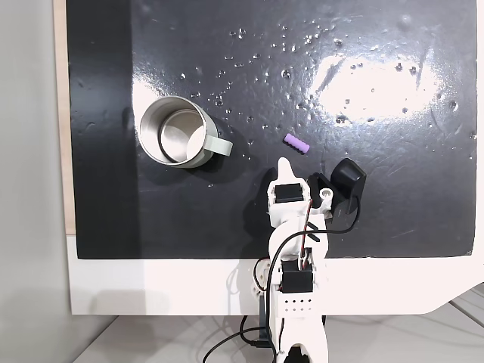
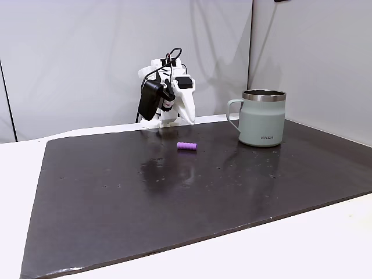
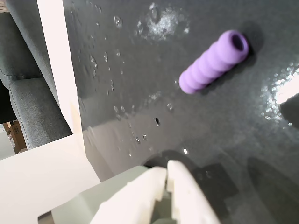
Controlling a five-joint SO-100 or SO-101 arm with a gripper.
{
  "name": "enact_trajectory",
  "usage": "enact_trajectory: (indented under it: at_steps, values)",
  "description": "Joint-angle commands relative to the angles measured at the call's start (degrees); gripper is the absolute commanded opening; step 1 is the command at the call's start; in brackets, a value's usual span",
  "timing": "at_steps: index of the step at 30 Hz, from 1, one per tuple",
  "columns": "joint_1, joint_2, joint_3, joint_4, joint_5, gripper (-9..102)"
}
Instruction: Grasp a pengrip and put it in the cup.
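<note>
Here the clenched pincer [image 3: 167, 169] nears the pengrip [image 3: 214, 62]; cup [image 1: 175, 131] well apart.

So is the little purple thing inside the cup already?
No, the pengrip lies on the black mat, well to the right of the cup in this fixed view.

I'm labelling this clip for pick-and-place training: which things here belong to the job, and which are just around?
Part of the job:
- pengrip, purple, lying on the mat, not yet grasped
- cup, upright, apart from the pengrip
- hand, fingers together, holding nothing

Just around:
- black mat with small droplets or specks
- white tabletop
- grey upholstered seat in the wrist view
</note>
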Motion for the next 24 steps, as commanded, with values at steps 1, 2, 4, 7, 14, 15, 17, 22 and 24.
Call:
enact_trajectory:
  at_steps: [1, 2, 4, 7, 14, 15, 17, 22, 24]
  values:
    - [0.8, 0.8, -0.2, -3.2, 0.4, 0]
    - [0.8, 0.8, -0.2, -3.2, 0.4, 0]
    - [0.7, 0.8, -0.2, -3.2, 0.4, 0]
    - [0.7, 0.8, -0.2, -3.2, 0.4, 0]
    - [1.3, 0.8, -1.1, -2.5, 0.4, 0]
    - [1.4, 0.8, -1.4, -2.5, 0.4, 0]
    - [2.1, 0.8, -2.5, -2.4, 0.4, 0]
    - [2.9, 0.0, -6.8, -1.1, 0.1, 0]
    - [2.8, -3.0, -9.8, -1.0, 0.1, 0]
